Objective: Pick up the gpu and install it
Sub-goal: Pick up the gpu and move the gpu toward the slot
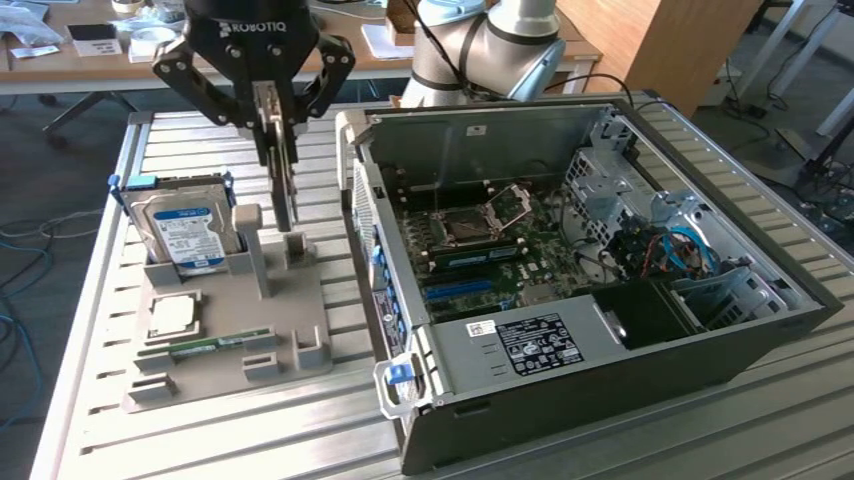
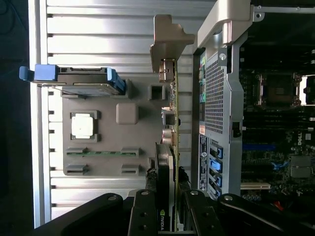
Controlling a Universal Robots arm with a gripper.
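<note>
**exterior view** – the gripper [image 1: 274, 135] hangs over the grey tray [image 1: 274, 305] on a slatted metal table [image 1: 200, 440]. its fingers are drawn narrow and pinch the gpu [image 1: 284, 195], which hangs upright and edge-on. the card's lower end is well above the tray's slotted posts. a blue-labelled hard drive [image 1: 187, 230] stands in the tray just beside it, with a ram stick [image 1: 207, 347] lying nearer the camera. the open computer case [image 1: 641, 400] lies at the exterior view's right, motherboard [image 1: 494, 250] exposed.

**wrist view** – the fingers [image 2: 147, 211] clamp the gpu [image 2: 166, 162] from both faces. the card runs between the tray [image 2: 142, 128] and the case's perforated rear panel [image 2: 216, 98], its metal bracket at the far end.
</note>
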